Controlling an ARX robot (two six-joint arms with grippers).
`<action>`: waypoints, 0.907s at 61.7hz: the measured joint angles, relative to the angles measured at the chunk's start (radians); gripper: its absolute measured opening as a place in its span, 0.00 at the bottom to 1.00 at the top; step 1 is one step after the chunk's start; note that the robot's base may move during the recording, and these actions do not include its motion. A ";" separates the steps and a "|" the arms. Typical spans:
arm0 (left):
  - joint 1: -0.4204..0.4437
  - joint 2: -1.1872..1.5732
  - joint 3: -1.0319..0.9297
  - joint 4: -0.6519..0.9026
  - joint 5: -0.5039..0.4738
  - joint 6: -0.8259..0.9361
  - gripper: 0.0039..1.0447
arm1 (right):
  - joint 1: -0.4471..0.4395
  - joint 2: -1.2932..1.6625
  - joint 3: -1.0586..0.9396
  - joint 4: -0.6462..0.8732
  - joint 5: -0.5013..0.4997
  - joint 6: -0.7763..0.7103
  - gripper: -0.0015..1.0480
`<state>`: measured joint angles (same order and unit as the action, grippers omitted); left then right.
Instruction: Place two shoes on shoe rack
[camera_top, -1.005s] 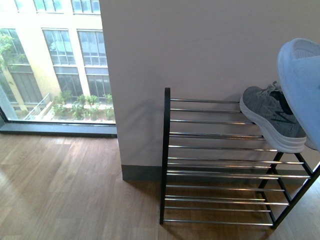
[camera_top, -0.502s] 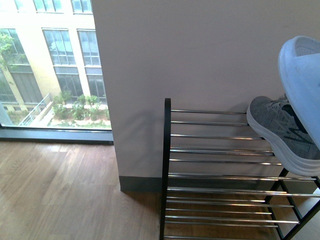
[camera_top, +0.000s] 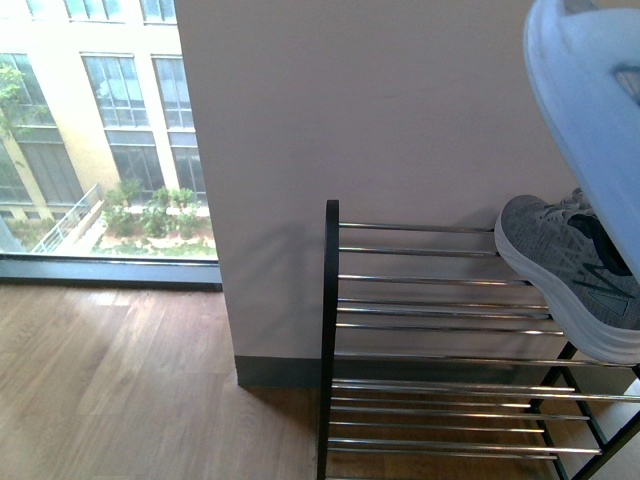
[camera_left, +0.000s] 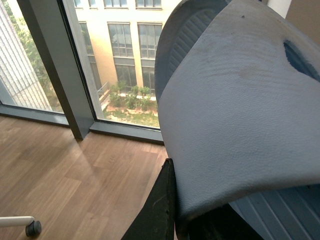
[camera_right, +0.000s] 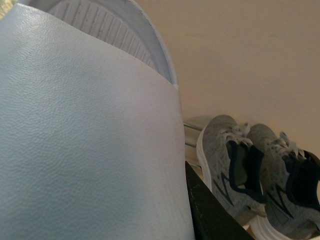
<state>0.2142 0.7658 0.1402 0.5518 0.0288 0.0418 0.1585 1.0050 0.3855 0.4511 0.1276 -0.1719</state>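
Pale wall (camera_top: 400, 120), wood floor (camera_top: 110, 390), big window (camera_top: 90, 130) w/ daylight, yellow bldg (camera_top: 60, 60) outside.

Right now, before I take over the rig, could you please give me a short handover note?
Left gripper: seems clamped on a pale blue slide, held in the air.
Right gripper: likewise on a second slide.
Two grey sneakers sit on the shoe rack, top shelf, right side.
Left to do: set both slides on the rack.

The black-framed shoe rack (camera_top: 331, 330) on the wood floor (camera_top: 110, 380) carries two grey sneakers (camera_right: 255, 175) on its top chrome bars
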 joint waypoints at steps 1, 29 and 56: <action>0.000 0.000 0.000 0.000 0.000 0.000 0.02 | 0.003 0.014 0.014 0.002 0.000 0.000 0.02; 0.000 0.000 0.000 0.000 0.000 0.000 0.02 | 0.035 0.340 0.248 0.010 0.010 0.004 0.02; 0.000 0.000 0.000 0.000 0.000 0.000 0.02 | -0.129 0.752 0.594 -0.102 -0.026 0.137 0.02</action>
<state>0.2142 0.7658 0.1402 0.5518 0.0288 0.0422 0.0292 1.7569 0.9798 0.3492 0.1013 -0.0349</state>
